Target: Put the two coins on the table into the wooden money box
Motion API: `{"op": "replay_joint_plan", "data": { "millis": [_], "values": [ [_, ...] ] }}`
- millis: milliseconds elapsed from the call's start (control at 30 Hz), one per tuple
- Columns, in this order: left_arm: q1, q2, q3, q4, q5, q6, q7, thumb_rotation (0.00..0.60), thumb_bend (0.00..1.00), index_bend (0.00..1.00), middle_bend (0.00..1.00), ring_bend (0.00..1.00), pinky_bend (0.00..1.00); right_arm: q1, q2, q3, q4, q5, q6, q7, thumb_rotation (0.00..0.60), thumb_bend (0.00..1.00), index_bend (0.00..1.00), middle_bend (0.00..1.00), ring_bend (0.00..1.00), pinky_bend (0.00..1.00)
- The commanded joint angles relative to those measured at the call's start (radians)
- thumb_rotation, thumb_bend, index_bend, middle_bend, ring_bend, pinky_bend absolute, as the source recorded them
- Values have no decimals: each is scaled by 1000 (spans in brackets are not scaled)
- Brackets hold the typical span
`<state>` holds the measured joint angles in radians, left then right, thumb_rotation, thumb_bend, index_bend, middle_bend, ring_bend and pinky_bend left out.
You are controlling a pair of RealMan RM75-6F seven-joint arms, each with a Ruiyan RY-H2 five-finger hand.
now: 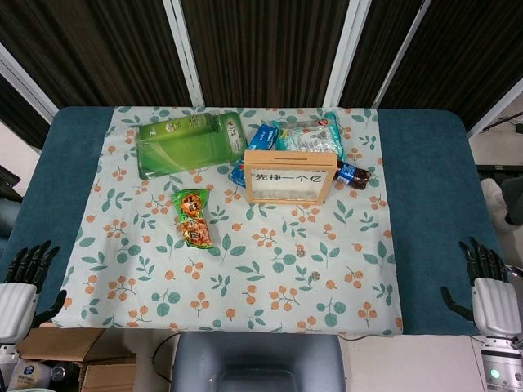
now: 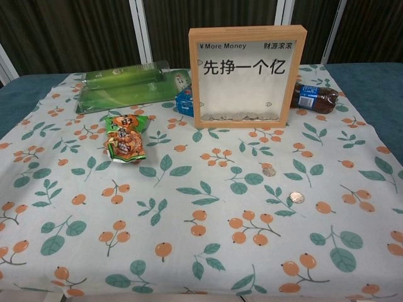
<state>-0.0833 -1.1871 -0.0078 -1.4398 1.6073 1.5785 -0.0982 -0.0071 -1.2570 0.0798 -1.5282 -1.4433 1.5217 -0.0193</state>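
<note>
Coins (image 2: 296, 197) mid-cloth, prob. apart; hands (image 1: 16, 287) off-table.

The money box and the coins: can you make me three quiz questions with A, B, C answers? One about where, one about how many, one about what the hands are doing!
1. Where do the loose coins lie?
A. On the cloth in front of the wooden money box
B. On the green package
C. In a hand

2. How many loose coins are on the cloth?
A. One
B. Two
C. Five

3. What are the hands doing?
A. Both hold coins
B. One grips the box
C. Both hold nothing

Answers:
1 A: one coin and the other coin lie on the tablecloth.
2 B: just those two.
3 C: the left hand and right hand wait at the table's edges, fingers apart.
</note>
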Motion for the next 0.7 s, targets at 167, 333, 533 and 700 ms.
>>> {"op": "replay_joint_plan", "data": {
  "millis": [167,333,533,700],
  "values": [
    [-2,1,-2,4,-4,-7,-12,600,378,0,0,0,46,20,4,-4,-40,-31,-7,-54,600,461,0,0,0,0],
    [-3,-14,-1,20,-6,-11,-23,600,377,0,0,0,46,46,8,-15,-82,-92,-8,-136,600,460,0,0,0,0],
    [-1,-21,2,31,2,-4,-25,600,378,0,0,0,46,86,-13,-31,-109,-171,-30,-300,600,460,0,0,0,0],
    [2,-23,6,35,10,3,-23,600,378,0,0,0,46,134,-82,-28,-67,-167,-103,-411,600,446,0,0,0,0]
  ]
}}
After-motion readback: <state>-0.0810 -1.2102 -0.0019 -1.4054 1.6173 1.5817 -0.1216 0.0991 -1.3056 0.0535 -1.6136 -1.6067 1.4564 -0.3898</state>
